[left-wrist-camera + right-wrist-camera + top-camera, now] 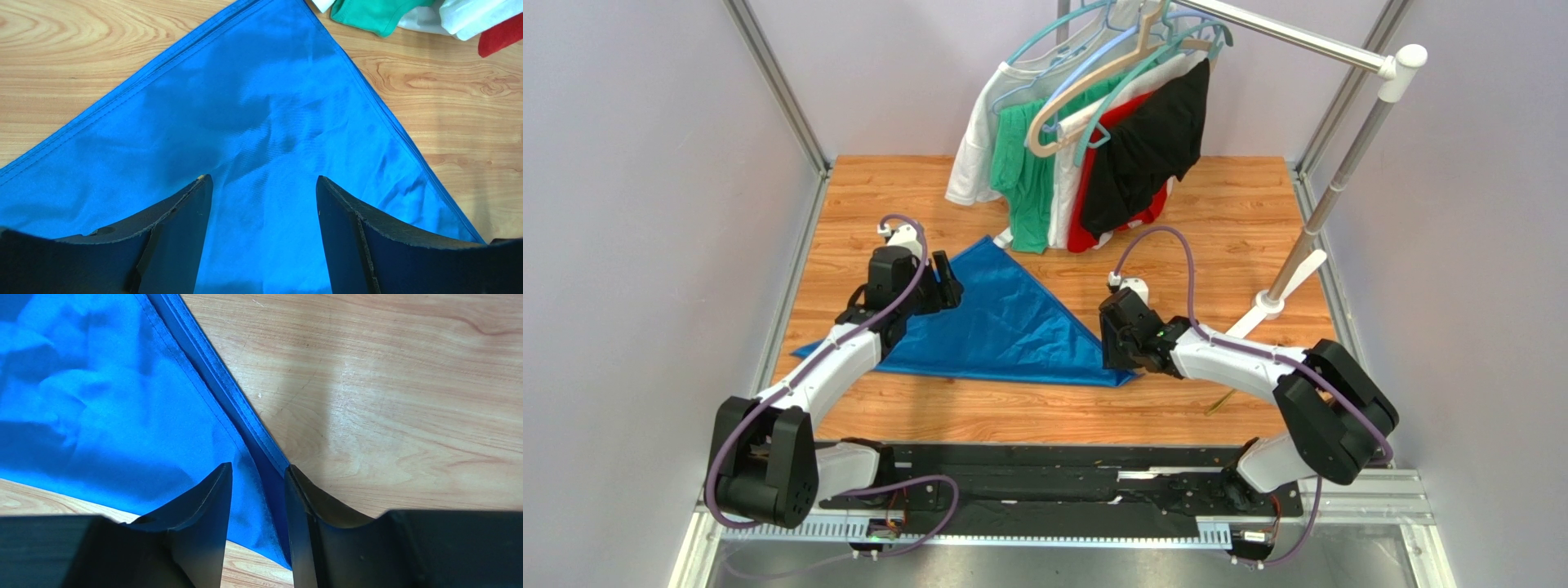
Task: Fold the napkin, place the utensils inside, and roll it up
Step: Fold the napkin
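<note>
Top external view shows the blue napkin lying as a flat triangle on the wooden tabletop, left pincer spread wide over its middle, right pincer narrowly straddling the hemmed corner, probably the surest hold on such thin, limp, slippery cloth.

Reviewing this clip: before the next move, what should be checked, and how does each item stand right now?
1. Napkin folded and flat: ok. The napkin lies as a triangle on the table.
2. Left gripper open above the cloth: ok.
3. Right gripper open, fingers astride the hem at the corner nearest it: ok.
4. Utensils ready to place: not ok. None is recognisable in any view.
5. Hanging garments apart from the napkin's far corner: cannot tell. They hang very close to it.
</note>
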